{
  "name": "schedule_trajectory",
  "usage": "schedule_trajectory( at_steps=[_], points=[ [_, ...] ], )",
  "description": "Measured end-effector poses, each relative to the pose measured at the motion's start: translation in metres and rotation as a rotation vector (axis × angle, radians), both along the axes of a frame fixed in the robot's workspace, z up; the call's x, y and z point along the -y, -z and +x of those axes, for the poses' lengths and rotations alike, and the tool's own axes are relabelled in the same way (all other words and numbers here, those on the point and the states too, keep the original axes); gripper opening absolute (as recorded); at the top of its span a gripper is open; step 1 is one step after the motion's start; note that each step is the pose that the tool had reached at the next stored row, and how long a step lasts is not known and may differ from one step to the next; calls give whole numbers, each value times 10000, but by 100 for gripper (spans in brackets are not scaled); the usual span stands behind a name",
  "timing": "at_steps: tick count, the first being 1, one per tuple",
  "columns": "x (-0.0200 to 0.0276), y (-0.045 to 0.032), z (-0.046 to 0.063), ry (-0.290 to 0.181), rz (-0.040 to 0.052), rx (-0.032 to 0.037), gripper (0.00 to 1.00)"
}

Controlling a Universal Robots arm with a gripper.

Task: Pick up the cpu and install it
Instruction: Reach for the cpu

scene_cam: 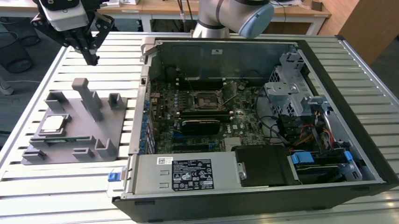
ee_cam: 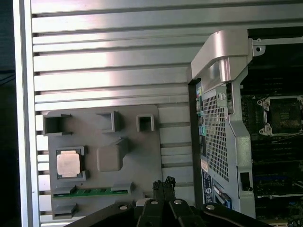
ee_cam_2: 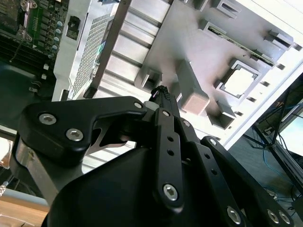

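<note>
Hovering above the slatted table [scene_cam: 62,186], my gripper [scene_cam: 92,56] has its fingers pinched together with nothing between them. I see the cpu [scene_cam: 53,123] lying flat in a square pocket of the grey fixture [scene_cam: 93,135], well apart from the gripper. Beside the fixture, on the exterior view's right, stands the open computer case [scene_cam: 218,56] with its black socket [scene_cam: 204,100].

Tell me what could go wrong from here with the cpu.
The cpu lies in a walled pocket of the grey fixture, near a tall post; the fingers might catch either.
The gripper hangs clear, fingers together; lowered like that, it could press the lid.
The socket sits deep inside the computer case, so its walls may be struck.
</note>
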State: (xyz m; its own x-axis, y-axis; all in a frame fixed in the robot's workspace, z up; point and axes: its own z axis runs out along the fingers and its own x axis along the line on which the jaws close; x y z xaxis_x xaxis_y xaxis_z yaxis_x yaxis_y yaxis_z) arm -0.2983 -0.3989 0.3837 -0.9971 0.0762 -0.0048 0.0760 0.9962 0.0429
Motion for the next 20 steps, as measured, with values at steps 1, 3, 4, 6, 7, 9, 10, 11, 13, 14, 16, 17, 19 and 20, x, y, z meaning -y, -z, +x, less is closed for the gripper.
schedule_trajectory(
  at_steps=[1, 3, 4, 6, 7, 9, 10, 11, 13, 14, 16, 17, 19, 20],
  points=[
    [0, 1, -6, 0, 0, -2, 11],
    [0, 2, -18, 0, 0, -7, 11],
    [0, 3, -24, 0, 0, -9, 11],
    [0, 4, -36, 0, 0, -13, 11],
    [0, 5, -42, 0, 0, -16, 11],
    [0, 6, -54, 0, 0, -20, 11],
    [0, 7, -60, 0, 0, -22, 11],
    [0, 7, -67, 0, -1, -25, 11],
    [0, 9, -80, 0, 0, -28, 11],
    [0, 9, -86, 0, -1, -31, 11],
    [0, 10, -98, 0, -1, -35, 11],
    [0, 11, -106, 0, -1, -36, 11],
    [0, 13, -125, 0, 0, -37, 11],
    [0, 13, -143, 0, -1, -38, 11]
  ],
)
